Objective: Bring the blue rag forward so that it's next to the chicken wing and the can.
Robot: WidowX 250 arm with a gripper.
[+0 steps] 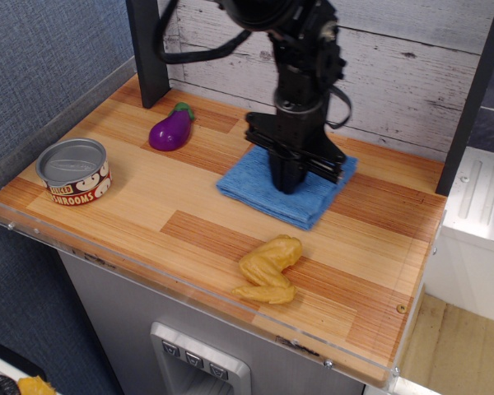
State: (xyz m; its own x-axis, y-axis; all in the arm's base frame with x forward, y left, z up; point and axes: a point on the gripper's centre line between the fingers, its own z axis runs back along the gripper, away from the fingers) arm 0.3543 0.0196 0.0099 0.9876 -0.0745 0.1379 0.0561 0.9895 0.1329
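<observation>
The wooden table carries everything here, with a pale plank wall behind it and a dark post at the back left corner.

The black robot arm comes down from the top of the view, and its gripper stands upright with the tip pressed onto the blue rag. The fingertips sit close together against the cloth; whether they pinch a fold of it cannot be told from this angle.

The blue rag lies flat toward the back of the table, right of centre. It is turned like a diamond, one corner pointing to the front edge and its slightly longer side running from front left to back right. It sits behind the chicken wing, apart from it with bare wood between them.

The can stands upright near the left front edge, well apart from the rag, its grey lid facing up.

The chicken wing lies near the front edge, its long axis running from front left to back right.

A purple eggplant lies at the back left, its green stem pointing to the wall.
</observation>
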